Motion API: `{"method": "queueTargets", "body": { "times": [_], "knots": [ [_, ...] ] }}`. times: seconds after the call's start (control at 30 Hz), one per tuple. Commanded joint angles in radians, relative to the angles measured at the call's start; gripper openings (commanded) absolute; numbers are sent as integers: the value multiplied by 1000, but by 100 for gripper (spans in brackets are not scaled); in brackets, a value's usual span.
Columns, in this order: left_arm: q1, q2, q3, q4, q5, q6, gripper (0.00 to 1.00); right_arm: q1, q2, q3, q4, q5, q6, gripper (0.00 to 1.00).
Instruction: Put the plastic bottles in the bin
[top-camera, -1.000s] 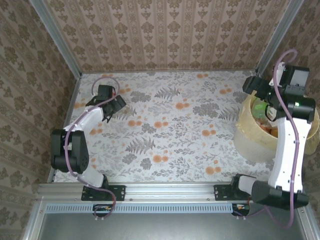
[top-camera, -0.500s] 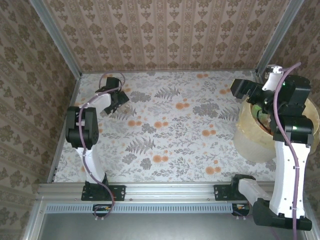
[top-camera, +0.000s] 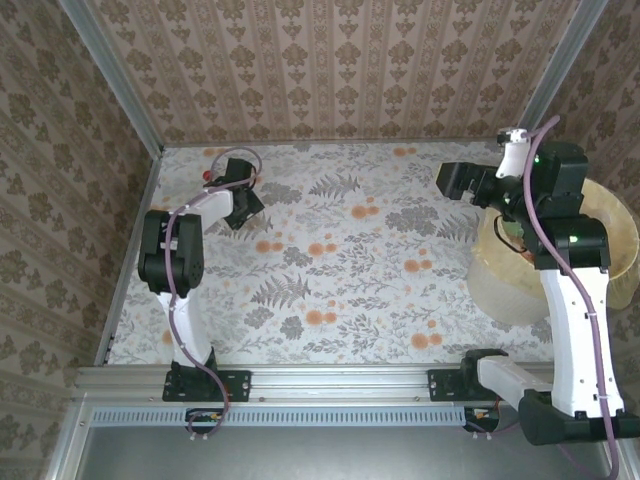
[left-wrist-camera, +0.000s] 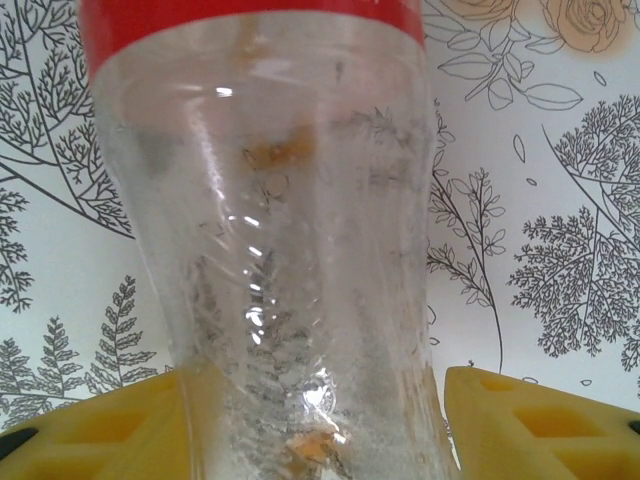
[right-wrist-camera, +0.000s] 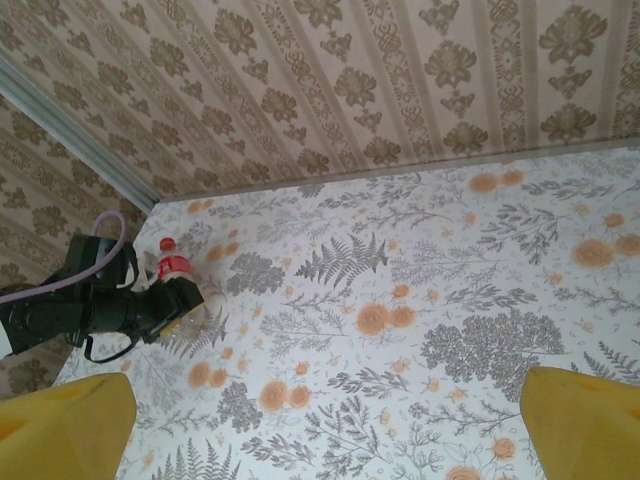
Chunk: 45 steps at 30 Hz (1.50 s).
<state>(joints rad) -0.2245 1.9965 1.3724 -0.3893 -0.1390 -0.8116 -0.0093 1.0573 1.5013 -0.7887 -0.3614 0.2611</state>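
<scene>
The left arm (top-camera: 170, 260) and the right arm (top-camera: 575, 300) are built alike, with smooth white shells on the long links and chunky black housings at the joints. Each stands on a flat black base plate (top-camera: 205, 383), with a thin dark wire curling out below it. A pale lilac cable (top-camera: 240, 152) runs loose along each arm and loops free near the wrist. Small green lights (top-camera: 573, 238) glow on the right arm's black housings, and a white block (top-camera: 515, 148) sits at its wrist. The fingers (left-wrist-camera: 540, 420) on both arms are bright yellow; the left pair has moulded recesses.
</scene>
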Motion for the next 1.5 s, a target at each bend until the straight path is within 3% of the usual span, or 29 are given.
{"method": "queueTargets", "body": {
  "times": [0.0, 0.23, 0.47, 0.7, 1.1, 1.47],
  "knots": [
    [15, -3, -33, -2, 6, 31, 56, 31, 2, -3, 17, 43, -15, 100],
    [15, -147, -194, 228, 128, 127, 49, 85, 18, -15, 65, 111, 43, 100],
    [-71, -410, -285, 367, 248, 239, 45, 128, 47, -99, 292, 72, 191, 100],
    [-118, -556, -297, 532, 564, 264, 44, 200, 124, -137, 507, -56, 257, 100],
    [-188, -618, -273, 732, 1005, 261, 45, 384, 291, -68, 740, -96, 303, 100],
    [-272, -588, -232, 770, 1134, 271, 45, 452, 462, 97, 705, -88, 298, 100]
  ]
}}
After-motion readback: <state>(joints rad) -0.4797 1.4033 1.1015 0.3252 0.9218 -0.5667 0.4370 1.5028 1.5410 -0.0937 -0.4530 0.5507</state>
